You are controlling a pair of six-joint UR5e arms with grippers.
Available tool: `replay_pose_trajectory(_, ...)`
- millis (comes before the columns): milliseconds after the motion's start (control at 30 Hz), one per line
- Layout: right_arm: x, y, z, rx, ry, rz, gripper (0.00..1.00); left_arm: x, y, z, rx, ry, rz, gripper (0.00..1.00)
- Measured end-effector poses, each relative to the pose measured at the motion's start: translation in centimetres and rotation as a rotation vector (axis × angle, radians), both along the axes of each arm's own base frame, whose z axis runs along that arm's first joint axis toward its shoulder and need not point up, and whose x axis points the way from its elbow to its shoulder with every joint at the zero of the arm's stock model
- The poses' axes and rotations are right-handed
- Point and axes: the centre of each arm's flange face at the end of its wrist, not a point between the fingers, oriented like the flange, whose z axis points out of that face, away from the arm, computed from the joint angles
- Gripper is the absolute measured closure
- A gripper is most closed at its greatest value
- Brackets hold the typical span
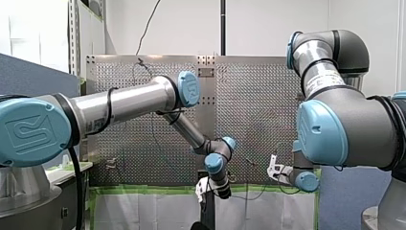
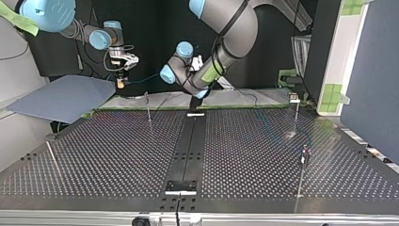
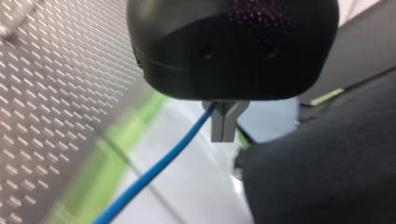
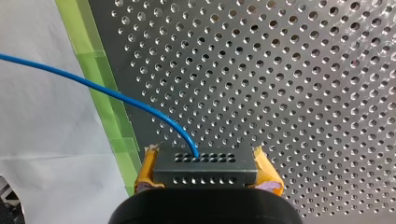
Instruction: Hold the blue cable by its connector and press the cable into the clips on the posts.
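Only in the right wrist view: the dark connector (image 4: 205, 169), two rows of small holes across its face, clamped between the yellow pads (image 4: 145, 171) of my right gripper (image 4: 205, 175). Long axis of the block crosswise to the fingers, spanning pad to pad. Out of its upper row comes the blue cable (image 4: 116, 95), rising ahead of the gripper. Then bends sideways over the green tape (image 4: 100, 79) and across the white sheet (image 4: 42, 126), off the perforated table (image 4: 289, 84).

Only in the left wrist view: the metal fingers (image 3: 219, 126) of my left gripper (image 3: 226, 133), pressed together down to the tips. Cable pinched up at their root, running straight and slantwise away beneath them.

Only in the top view: thin upright posts (image 2: 148, 107) on the table, well apart from both grippers. Right gripper at far left, raised beyond the table's far edge. Left gripper lower, near the middle of that far edge. Between the two, a faint stretch of cable lying roughly left to right.

In the front view, left gripper low over the top of the white sheet, right one higher against the perforated table, jaws too small to read there.
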Motion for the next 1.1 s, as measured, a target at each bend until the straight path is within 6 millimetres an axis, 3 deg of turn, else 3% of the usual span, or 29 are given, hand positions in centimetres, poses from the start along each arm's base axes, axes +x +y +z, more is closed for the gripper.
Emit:
replay_pose_trajectory(233, 0.0, 0.0, 0.0, 0.0, -0.002, 0.005, 1.0, 0.9, -2.0, 4.1, -0.055, -0.108, 0.027, 1.0)
replay_pose_trajectory(333, -0.1, -0.2, 0.1, 0.0, -0.009, 0.0, 1.0, 1.1, -2.6, 4.9, -0.063, -0.146, 0.035, 1.0)
replay_pose_trajectory(867, -2.7, -1.5, 0.3, -0.003, -0.084, -0.038, 1.0, 2.2, -0.7, 3.8, 0.034, -0.294, 0.083, 1.0)
replay_pose_trajectory(1100, -3.1, -1.6, 0.3, -0.001, -0.088, -0.039, 1.0, 2.6, -1.1, 4.0, 0.06, -0.366, 0.091, 1.0)
